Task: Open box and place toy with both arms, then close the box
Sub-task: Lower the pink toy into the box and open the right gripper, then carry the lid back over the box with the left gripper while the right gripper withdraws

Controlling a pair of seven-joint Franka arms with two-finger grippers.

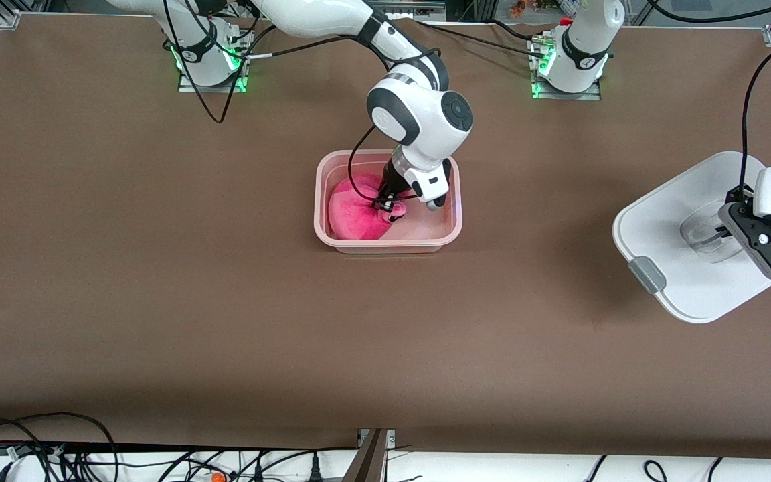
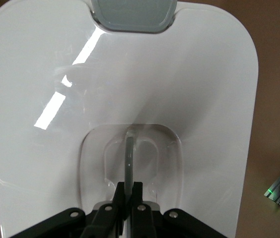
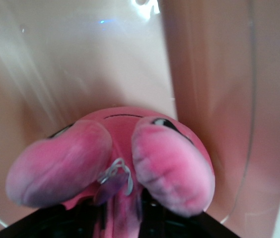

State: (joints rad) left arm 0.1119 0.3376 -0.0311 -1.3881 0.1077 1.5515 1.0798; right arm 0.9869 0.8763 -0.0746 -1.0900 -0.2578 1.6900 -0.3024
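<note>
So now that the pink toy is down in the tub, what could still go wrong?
1. The right claw sits among the toy's ears; lifting away, it might snag one and drag the toy back out of the box.
2. The left claw pinches only the thin handle of the lid, so the lid may swing or land crooked when closing.
</note>
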